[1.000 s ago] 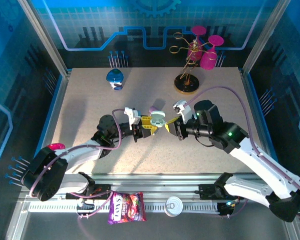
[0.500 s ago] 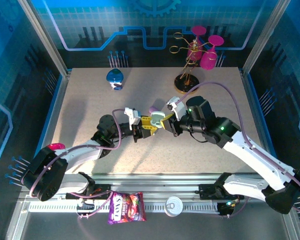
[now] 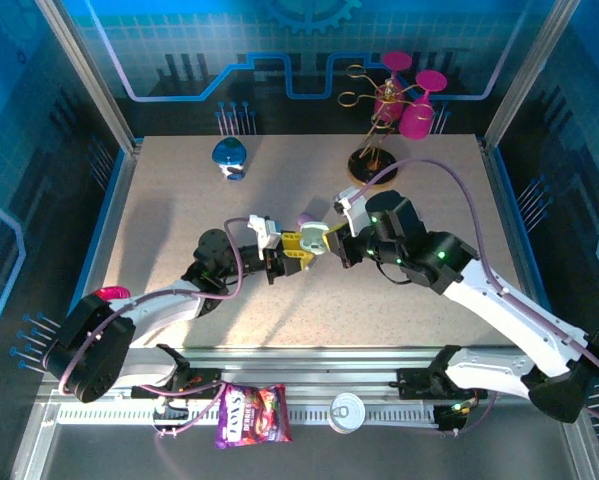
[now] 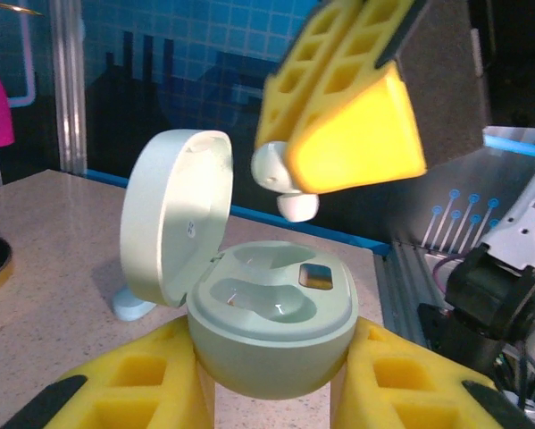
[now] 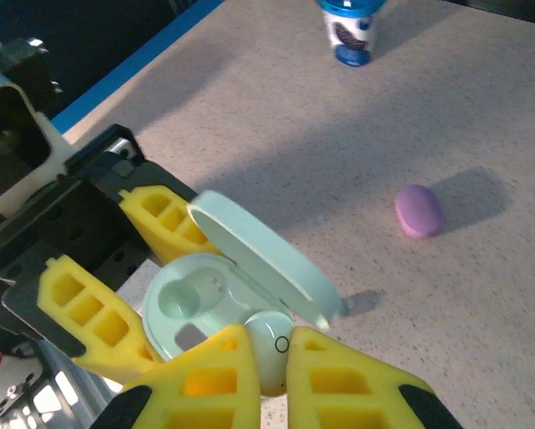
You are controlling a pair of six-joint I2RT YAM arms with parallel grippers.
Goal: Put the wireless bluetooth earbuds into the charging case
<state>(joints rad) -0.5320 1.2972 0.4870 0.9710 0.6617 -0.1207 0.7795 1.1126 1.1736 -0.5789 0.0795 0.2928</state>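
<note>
Left gripper (image 4: 271,380): clamped on open mint charging case (image 4: 271,313), lower centre, steadying it, lid tipped back, wells facing up.
Earbud (image 4: 280,179): whitish, just above the wells, not seated.
Right gripper (image 5: 271,362): pinched together on earbud, for lowering in.

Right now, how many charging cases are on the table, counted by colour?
pale green charging case: 1
lilac charging case: 1
Total: 2
</note>
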